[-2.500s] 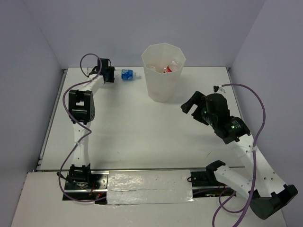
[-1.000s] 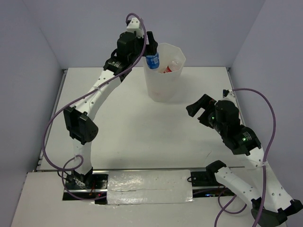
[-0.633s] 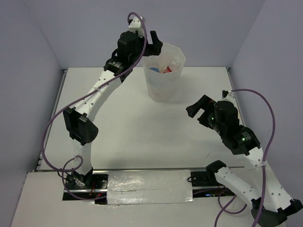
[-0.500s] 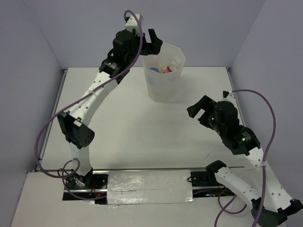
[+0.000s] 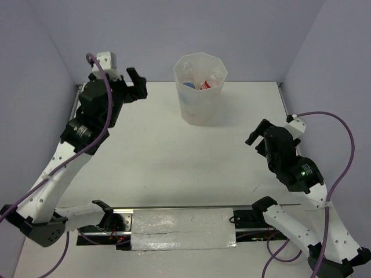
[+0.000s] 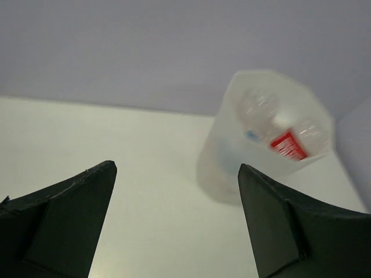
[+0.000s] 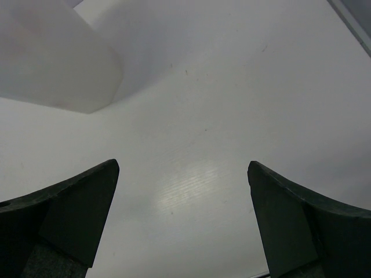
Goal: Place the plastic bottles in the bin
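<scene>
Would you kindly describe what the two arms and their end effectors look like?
The left arm and right arm have white links with black joints. The left end effector and right end effector are black, each with two wedge-shaped fingers. A purple cable runs along each arm; a green light glows on the right arm.

Legible text: we find none. The red-labelled bottle (image 6: 288, 145) and the blue-labelled bottle (image 5: 189, 85), both inside the bin (image 5: 200, 110) at the far side, carry print too blurred to read.
</scene>
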Available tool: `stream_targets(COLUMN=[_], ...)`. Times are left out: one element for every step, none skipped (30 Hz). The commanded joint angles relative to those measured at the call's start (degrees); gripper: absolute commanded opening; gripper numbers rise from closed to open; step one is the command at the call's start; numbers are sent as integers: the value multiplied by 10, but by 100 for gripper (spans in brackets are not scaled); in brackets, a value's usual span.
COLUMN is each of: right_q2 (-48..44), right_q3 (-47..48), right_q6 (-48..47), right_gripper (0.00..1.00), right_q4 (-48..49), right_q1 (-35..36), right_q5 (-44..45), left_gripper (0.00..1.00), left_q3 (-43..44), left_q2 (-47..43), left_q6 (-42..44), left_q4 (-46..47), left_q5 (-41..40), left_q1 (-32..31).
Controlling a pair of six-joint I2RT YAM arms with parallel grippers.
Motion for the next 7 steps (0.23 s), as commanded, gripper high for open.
stream_targets(right_q2=[-8, -5, -3, -2, 1, 0, 2], right_q3=[-13, -18, -19, -21, -24, -25, -25], right_q6=[-9, -7, -3, -2, -3, -4, -4], right_gripper=[100, 100, 99, 99, 99, 99, 100], right_q4=[6, 11, 12, 13, 19, 22, 26], right_q1=[3, 3, 3, 3, 3, 3, 4], right_q5=[34, 31, 29, 28, 25, 16, 15], left_gripper=[100, 100, 99, 100, 99, 99, 100], left_q3=[-97, -116, -131, -155, -162, -173, -175], left_q2=[-53, -87, -102, -127, -136, -145, -154], left_q6=[1, 1, -1, -1, 0, -3, -6], left_q4=[-46, -43, -42, -41, -43, -45, -49], left_q5=[-104, -130, -141, -150, -159, -160, -160], left_q1=[3, 3, 3, 3, 4, 4, 4])
